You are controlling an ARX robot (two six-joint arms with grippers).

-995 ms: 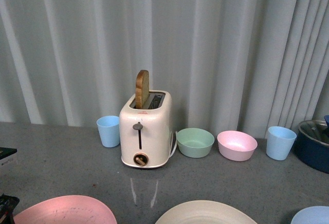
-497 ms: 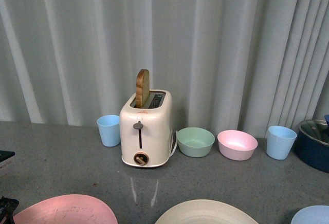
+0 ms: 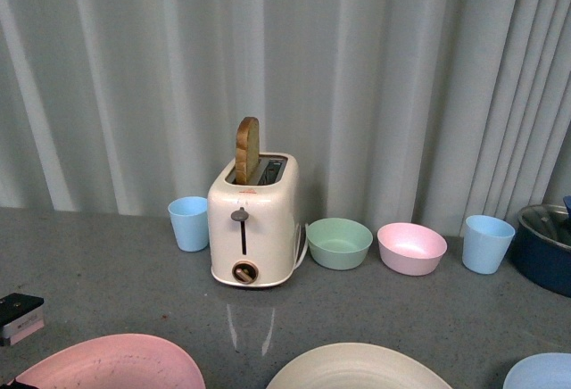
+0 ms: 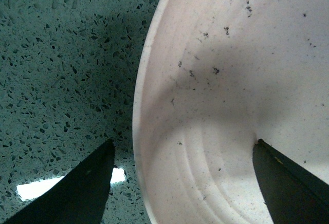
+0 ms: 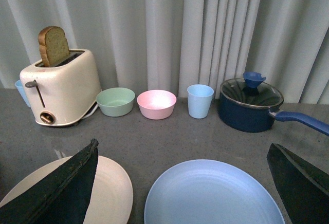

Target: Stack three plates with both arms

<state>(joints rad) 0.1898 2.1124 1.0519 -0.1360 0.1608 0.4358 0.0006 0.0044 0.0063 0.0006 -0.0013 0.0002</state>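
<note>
The left claw (image 4: 182,144) is standing wide open astride the rim of the pink plate (image 4: 231,80), one finger (image 4: 77,193) over the counter (image 4: 61,54) and the other inside the plate. In the front view, a grey block (image 3: 20,318) at the left edge is sitting lower than half a second ago. The cream plate (image 3: 357,367) and blue plate (image 5: 213,193) are lying near each other, not touching. The right claw (image 5: 181,149) is hanging wide open by them, holding nothing.
</note>
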